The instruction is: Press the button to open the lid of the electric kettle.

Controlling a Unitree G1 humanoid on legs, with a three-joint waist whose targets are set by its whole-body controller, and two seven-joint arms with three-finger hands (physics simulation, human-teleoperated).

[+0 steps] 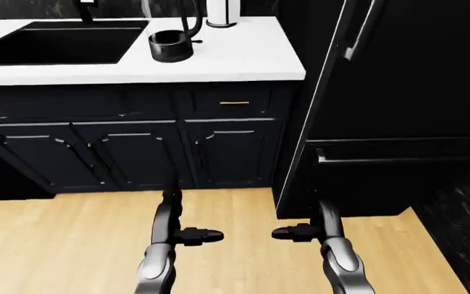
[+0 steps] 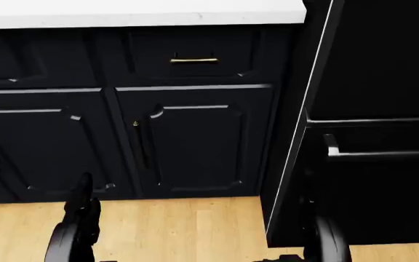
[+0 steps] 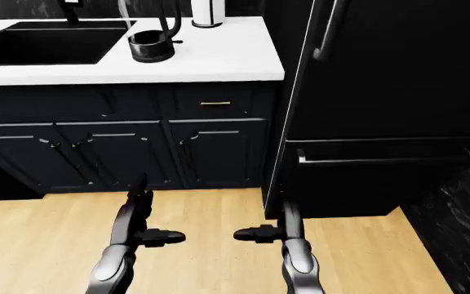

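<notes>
No writing readable; electric kettle (image 1: 172,38) on white counter (image 1: 243,58); left hand (image 1: 187,234), right hand (image 1: 300,232) released.

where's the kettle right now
The electric kettle stands on the white counter near the top of the left-eye view, just right of the black sink and left of a white cylinder.

kettle (image 3: 149,38) on counter (image 3: 219,58) | both hands low, fingers open

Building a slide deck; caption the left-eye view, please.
Both robot hands hang low over the floor, far from the kettle on the counter.
</notes>
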